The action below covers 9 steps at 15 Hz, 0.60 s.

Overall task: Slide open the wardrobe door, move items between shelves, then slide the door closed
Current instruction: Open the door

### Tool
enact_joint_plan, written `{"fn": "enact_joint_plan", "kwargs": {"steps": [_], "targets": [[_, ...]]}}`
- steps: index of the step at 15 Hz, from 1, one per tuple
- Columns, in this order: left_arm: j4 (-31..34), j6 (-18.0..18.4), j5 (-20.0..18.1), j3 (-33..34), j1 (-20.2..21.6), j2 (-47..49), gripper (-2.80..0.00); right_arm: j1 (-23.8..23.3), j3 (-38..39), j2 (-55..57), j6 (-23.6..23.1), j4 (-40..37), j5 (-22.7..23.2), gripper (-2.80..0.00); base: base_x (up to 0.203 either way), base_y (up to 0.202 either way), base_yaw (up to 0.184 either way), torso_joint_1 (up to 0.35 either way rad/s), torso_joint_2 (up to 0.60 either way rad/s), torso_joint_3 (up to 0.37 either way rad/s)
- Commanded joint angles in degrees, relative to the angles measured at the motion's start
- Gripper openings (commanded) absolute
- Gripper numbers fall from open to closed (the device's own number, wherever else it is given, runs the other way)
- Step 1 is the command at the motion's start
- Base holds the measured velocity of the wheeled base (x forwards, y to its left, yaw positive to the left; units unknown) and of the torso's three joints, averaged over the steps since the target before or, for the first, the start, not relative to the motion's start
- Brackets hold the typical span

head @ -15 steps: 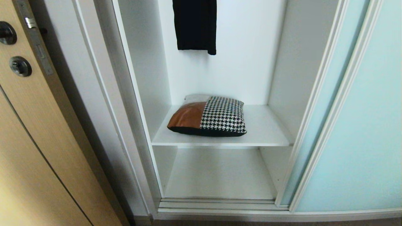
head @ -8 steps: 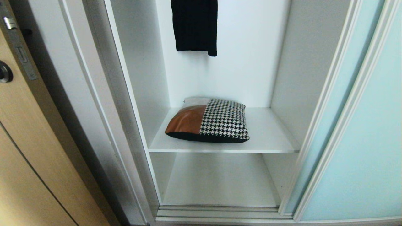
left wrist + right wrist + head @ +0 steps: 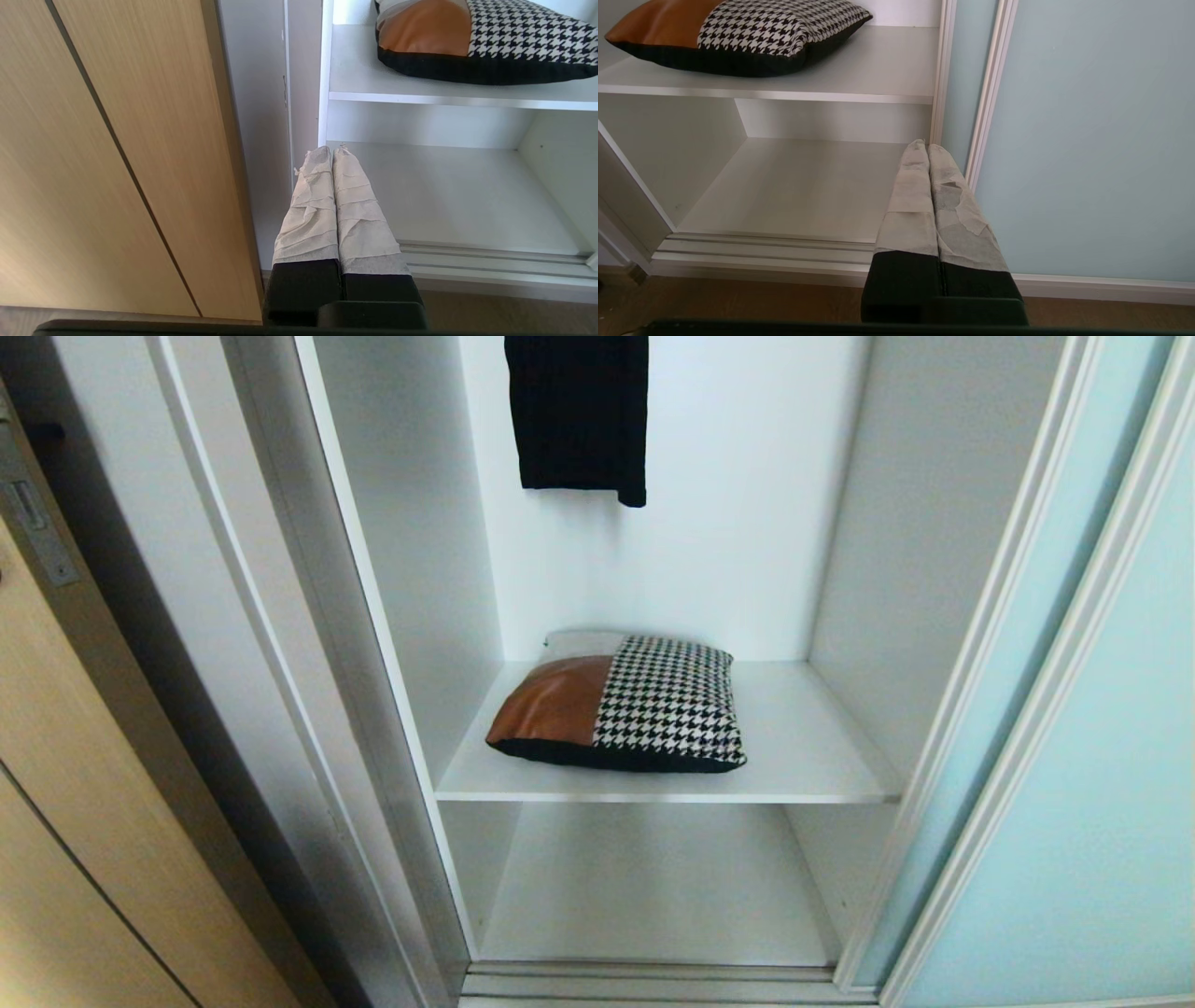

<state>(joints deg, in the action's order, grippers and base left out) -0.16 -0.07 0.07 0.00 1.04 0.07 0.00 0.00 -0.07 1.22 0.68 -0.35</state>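
Note:
The frosted aqua sliding wardrobe door (image 3: 1092, 784) stands slid to the right, leaving the white wardrobe interior exposed. A tan leather and houndstooth cushion (image 3: 621, 705) lies flat on the upper shelf (image 3: 812, 747), toward its left. Below it the lower shelf (image 3: 653, 887) is bare. Neither arm shows in the head view. My left gripper (image 3: 331, 150) is shut and empty, low before the wardrobe's left frame. My right gripper (image 3: 927, 145) is shut and empty, low before the door's edge (image 3: 990, 93). The cushion (image 3: 472, 37) also shows in the left wrist view and, as the cushion (image 3: 742, 32), in the right wrist view.
A black garment (image 3: 579, 415) hangs at the back above the cushion. A tan wood-grain door (image 3: 65, 803) stands at the left beside the wardrobe's white frame (image 3: 308, 616). The door tracks (image 3: 653, 980) run along the bottom sill, with brown floor (image 3: 738, 298) in front.
The whole head view has shifted: the wardrobe looms larger and the wood door's dark hardware has slid out at the left. The cushion and sliding door keep their places in the wardrobe.

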Motion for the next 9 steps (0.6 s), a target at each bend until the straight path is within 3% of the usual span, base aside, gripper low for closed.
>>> {"fn": "enact_joint_plan", "kwargs": {"steps": [1, 9], "targets": [[0.0, 0.0, 0.0, 0.0, 0.0, 0.1, -2.80, 0.0, 0.0, 0.1, 0.0, 0.0, 0.0, -2.80, 0.000, 0.000, 0.000, 0.000, 0.00, 0.000], [0.0, 0.0, 0.0, 0.0, 0.0, 0.1, -2.80, 0.0, 0.0, 0.2, 0.0, 0.0, 0.0, -2.80, 0.000, 0.000, 0.000, 0.000, 0.00, 0.000]]}}
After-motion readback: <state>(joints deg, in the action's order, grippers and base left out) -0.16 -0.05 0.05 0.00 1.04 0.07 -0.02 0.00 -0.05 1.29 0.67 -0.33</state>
